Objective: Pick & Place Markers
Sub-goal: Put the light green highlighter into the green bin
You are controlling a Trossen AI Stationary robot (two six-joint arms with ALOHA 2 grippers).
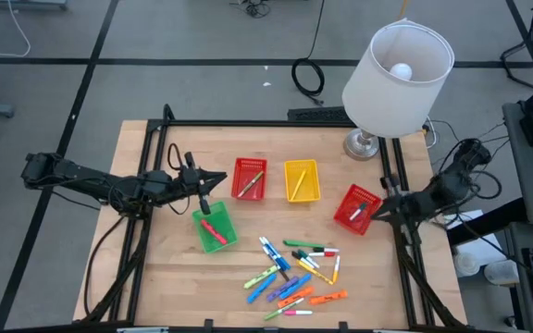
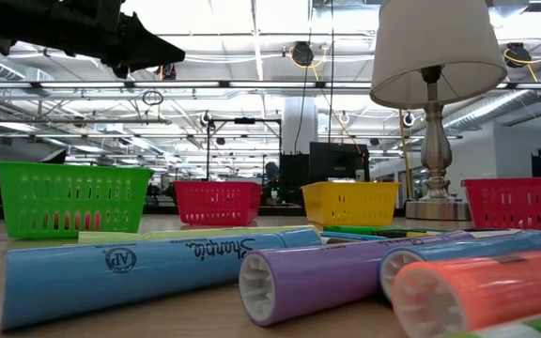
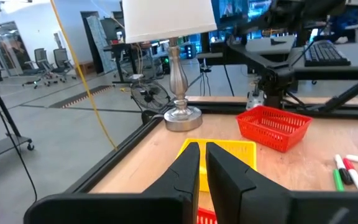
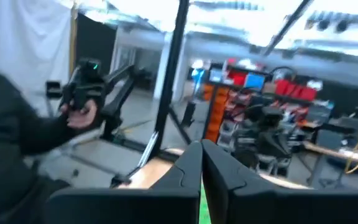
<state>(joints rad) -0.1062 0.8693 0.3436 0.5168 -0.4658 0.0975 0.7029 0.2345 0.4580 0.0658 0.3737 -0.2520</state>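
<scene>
Wooden surface [image 1: 165, 287] is framed by black rails, with a white-shaded lamp [image 1: 396, 69] at the far right corner. Four mesh baskets are set across the middle: green basket [image 1: 214, 228] at the left, red basket [image 1: 249, 178] and yellow basket [image 1: 302, 180] farther back, and a second red basket [image 1: 357, 209] to the right. Markers [image 1: 296, 273] are piled loose at the near centre, in blue, purple, orange, green, yellow and pink. A red marker [image 1: 213, 228] is seen in the green basket, another marker in the far red basket, one in the yellow basket, and one in the right red basket. Left gripper [image 1: 204, 183] is held above the surface just beyond the green basket, fingers [image 3: 188, 165] nearly closed with nothing seen between them. Right gripper [image 1: 383, 209] is placed at the right red basket's edge, fingers [image 4: 188, 163] clenched, nothing seen held. A person's dark sleeve [image 4: 17, 124] is caught in the right wrist view.
</scene>
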